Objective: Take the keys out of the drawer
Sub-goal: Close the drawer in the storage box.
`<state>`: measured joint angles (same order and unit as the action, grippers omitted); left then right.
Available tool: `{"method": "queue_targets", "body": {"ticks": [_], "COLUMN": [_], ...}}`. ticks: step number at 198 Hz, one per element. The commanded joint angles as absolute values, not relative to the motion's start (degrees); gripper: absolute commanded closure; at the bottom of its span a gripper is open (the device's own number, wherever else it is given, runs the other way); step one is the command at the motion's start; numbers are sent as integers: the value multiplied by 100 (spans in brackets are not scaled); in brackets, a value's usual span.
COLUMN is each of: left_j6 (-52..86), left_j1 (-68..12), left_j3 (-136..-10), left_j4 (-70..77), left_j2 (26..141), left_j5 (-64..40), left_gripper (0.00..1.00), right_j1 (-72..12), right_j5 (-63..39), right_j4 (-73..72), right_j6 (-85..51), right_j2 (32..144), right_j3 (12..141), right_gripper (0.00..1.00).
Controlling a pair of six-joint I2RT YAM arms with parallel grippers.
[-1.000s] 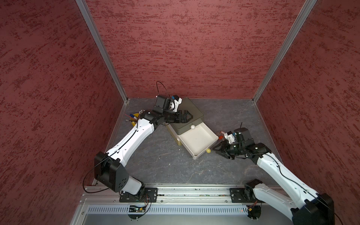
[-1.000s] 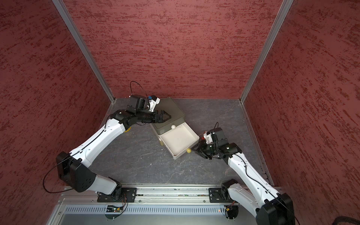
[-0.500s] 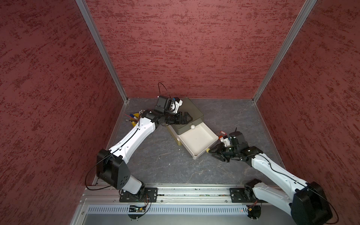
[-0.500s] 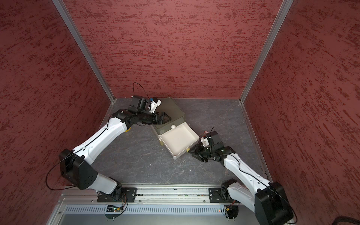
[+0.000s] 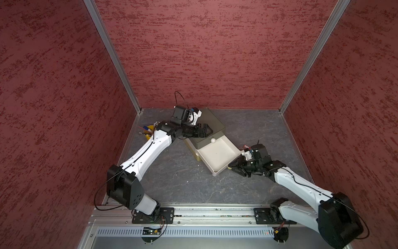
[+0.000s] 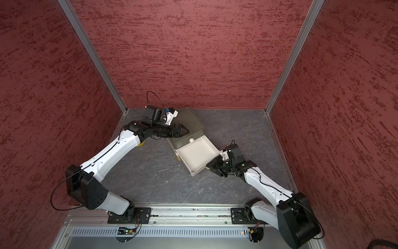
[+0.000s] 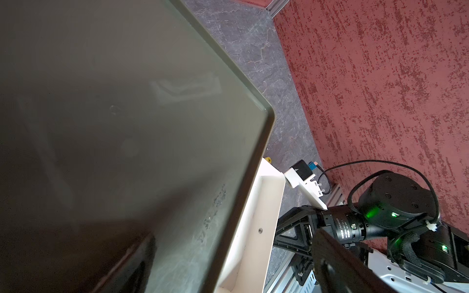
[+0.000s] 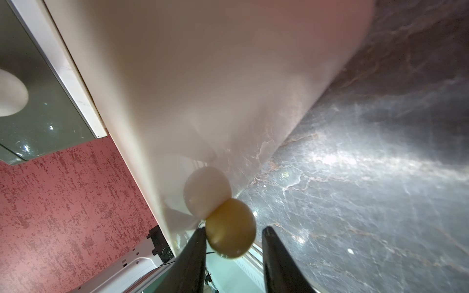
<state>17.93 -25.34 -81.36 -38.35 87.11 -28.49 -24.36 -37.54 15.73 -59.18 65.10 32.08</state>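
Governing relation: the yellow knob sits between the fingers of the right pincer. It is at the middle of the front wall of the open drawer.
Right pincer: narrow gap, placed around the knob but not clamped. One finger touches the knob and the other stands just clear.
Slide axis: the open drawer runs from 11 to 5 o'clock out of the cabinet. The right pincer meets it at the 5 o'clock end, roughly in line.
Nearer arm: right, for the knob.
Left pincer: lies over the cabinet top near its front edge. Its jaw gap is wide.
Open drawer contents: nothing seen on its cream floor in both top views.
Upper tier: shut, with a white knob. Its contents are hidden.
Keys: none visible in the open drawer. A small cluster of yellow, red and blue bits lies on the tabletop at 9 o'clock from the cabinet. These are pens and the like in a yellow cup.
Judgement: the next move runs along the slide axis. An off-axis force could skew the cabinet.
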Motion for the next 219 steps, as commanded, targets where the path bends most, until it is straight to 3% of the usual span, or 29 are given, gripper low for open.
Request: {"method": "queue_targets", "body": {"ticks": [1,219], "left_j6": [1723,1646], "left_j1": [-2494,-2486], "left_j3": [-8065,-8008], "left_j4": [-3858,-3919], "left_j2": [8855,8837], "left_j5": [-2877,-2961], "left_gripper": [0,0], "right_j1": [-2478,-2491], "right_j5": [-3693,-3481], "right_j4": [1073,326], "right_j6": [-5927,-5928], "right_j2": [6619,7526], "right_j3": [3270,3760], "right_gripper": [60,60]}}
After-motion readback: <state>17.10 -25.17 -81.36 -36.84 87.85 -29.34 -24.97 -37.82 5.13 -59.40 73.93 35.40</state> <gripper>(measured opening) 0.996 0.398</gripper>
